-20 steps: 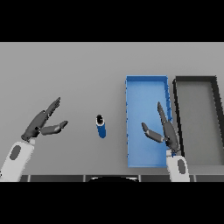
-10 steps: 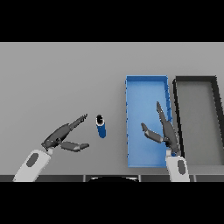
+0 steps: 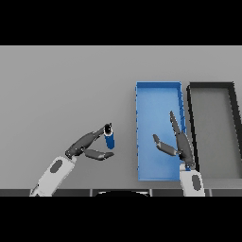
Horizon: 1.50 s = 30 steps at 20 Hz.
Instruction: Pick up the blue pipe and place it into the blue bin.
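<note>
The blue pipe (image 3: 109,137) is a short blue cylinder with a dark top end, standing on the grey table just left of the blue bin (image 3: 157,94). My left hand (image 3: 87,146) is open right beside it: its upper fingertips reach the pipe's dark top and its thumb lies below the pipe's lower end. The blue bin is a long shallow tray and holds nothing that I can see. My right hand (image 3: 181,145) hovers open over the bin's near right part, fingers pointing away from me, thumb out to the left.
A dark grey bin (image 3: 193,101) of the same shape stands directly right of the blue bin, its side against it. The grey table (image 3: 61,85) stretches wide to the left and behind the pipe.
My left hand has travelled right from the table's left side up to the pipe, its fingers now reaching the pipe's top. The pipe, bins and right hand have stayed put.
</note>
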Motion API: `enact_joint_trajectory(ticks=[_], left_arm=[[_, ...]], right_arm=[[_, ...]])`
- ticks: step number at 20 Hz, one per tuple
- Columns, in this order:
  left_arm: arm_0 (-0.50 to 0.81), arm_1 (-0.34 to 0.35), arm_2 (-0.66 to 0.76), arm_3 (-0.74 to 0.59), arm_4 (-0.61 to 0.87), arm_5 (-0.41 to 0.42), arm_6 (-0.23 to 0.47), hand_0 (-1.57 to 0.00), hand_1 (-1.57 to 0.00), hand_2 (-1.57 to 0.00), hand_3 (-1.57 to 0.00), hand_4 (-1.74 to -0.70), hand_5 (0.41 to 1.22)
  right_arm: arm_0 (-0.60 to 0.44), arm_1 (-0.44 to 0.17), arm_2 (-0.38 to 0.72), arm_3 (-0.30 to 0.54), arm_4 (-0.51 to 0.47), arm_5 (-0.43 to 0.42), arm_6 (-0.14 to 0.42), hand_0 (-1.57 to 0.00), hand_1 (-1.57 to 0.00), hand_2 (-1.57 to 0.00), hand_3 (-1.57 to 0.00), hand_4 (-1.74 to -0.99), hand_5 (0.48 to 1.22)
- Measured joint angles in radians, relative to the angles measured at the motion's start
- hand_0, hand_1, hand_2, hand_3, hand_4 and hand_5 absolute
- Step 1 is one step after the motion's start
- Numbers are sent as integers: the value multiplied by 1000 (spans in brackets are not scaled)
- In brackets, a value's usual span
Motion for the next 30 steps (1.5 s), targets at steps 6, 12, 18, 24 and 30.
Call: enact_joint_trajectory(ticks=[6, 12, 18, 24, 30], left_arm=[[-55, -82, -20, 96, -26, -6, -54, 1, 1, 1, 1, -1192, 513], [-85, -160, 0, 151, -4, 24, -64, -289, -458, -539, -486, -1342, 765], [-69, -173, -32, 144, -7, 9, -94, -1221, -1278, -1296, -1225, -1626, 1101], [-68, -192, -35, 113, -20, 73, -165, -1479, -1494, -1499, -1423, -1710, 1190], [-98, -219, -45, -17, 17, 79, -126, -1547, -1551, -1552, -1476, -1733, 1213]], right_arm=[[2, 1, -9, 12, -7, -2, 1, 1, 1, 1, 1, -1207, 607], [-4, -4, -19, 14, -21, 4, -4, 1, 1, 1, 1, -1199, 605], [-12, -11, -28, 19, -31, 9, 14, 1, 1, 1, 1, -1195, 603], [3, -8, -22, 9, -27, 9, -4, 1, 1, 1, 1, -1187, 603], [-2, -13, -23, 8, -10, -2, -4, 1, 1, 1, 1, -1157, 600]])
